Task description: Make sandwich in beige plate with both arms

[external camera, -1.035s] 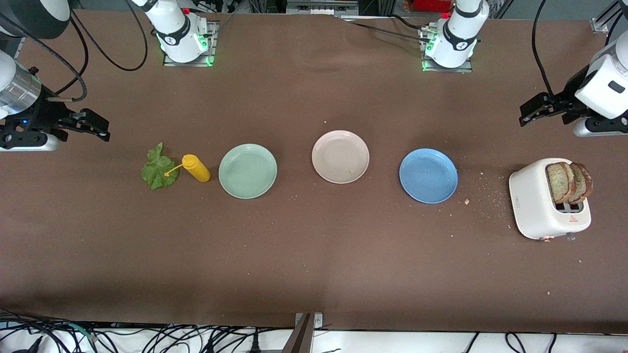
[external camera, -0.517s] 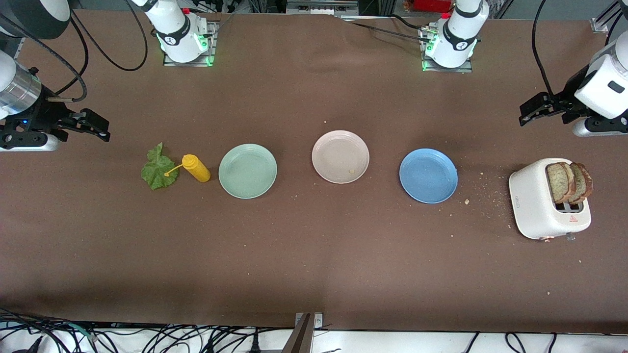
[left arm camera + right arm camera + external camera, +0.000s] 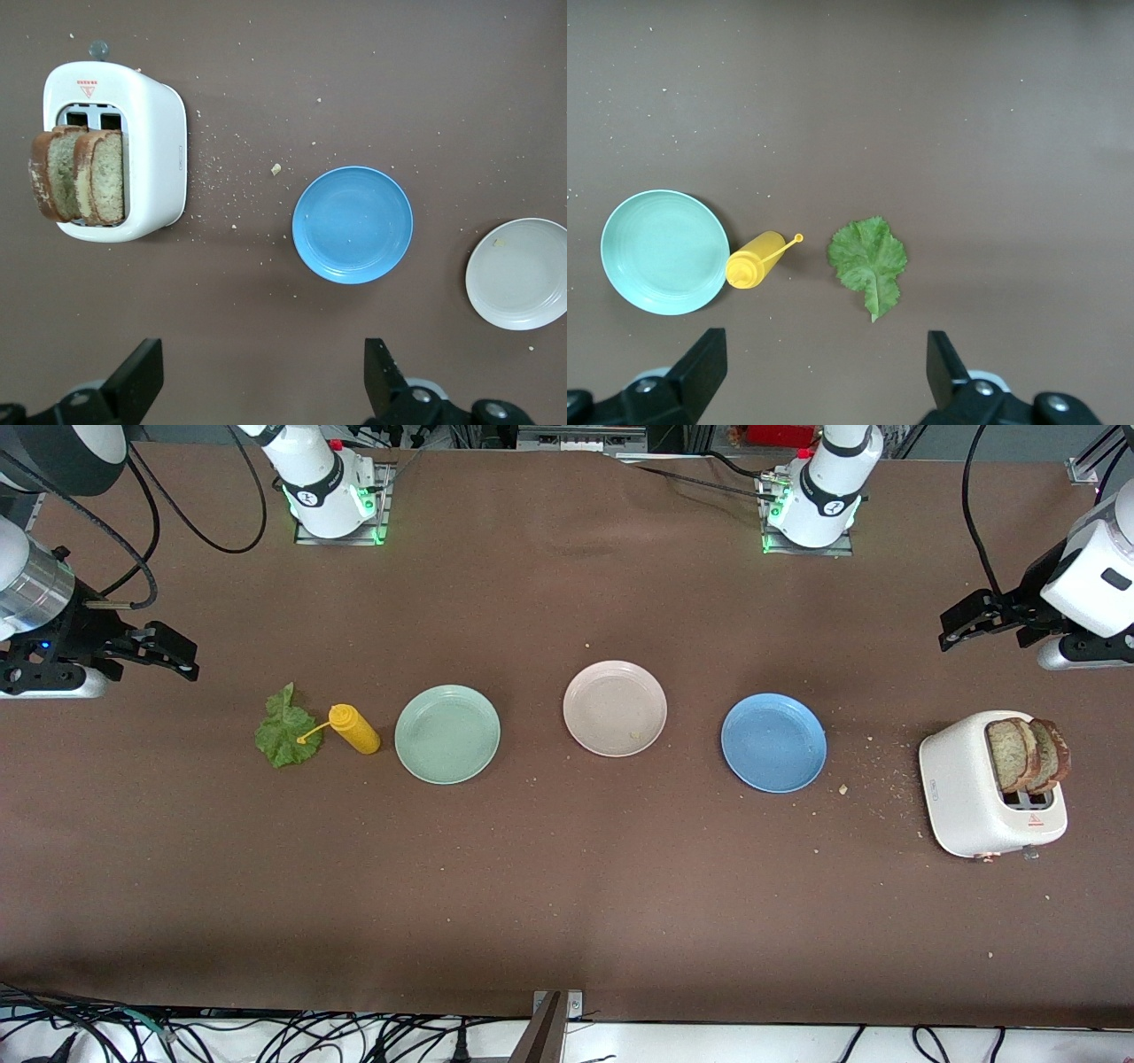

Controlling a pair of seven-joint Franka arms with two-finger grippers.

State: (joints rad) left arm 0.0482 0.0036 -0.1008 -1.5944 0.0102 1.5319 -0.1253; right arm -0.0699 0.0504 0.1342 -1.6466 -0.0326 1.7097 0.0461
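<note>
Both claws hang open and empty over the desk (image 3: 567, 886): left claw (image 3: 961, 622) at its own end above the toaster (image 3: 970, 793), right claw (image 3: 173, 657) at its end above the lettuce (image 3: 285, 731). Two bread slices (image 3: 1026, 755) stand in the toaster. Beige plate (image 3: 615, 708) lies bare between the blue plate (image 3: 773, 742) and green plate (image 3: 447, 733); a yellow bottle (image 3: 355, 729) lies beside the lettuce.

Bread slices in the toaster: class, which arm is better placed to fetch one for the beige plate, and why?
Left. Its end effector, open, hangs above the table beside the toaster holding the bread slices. The right end effector, open, waits at the lettuce leaf's end. The beige plate lies between.
</note>
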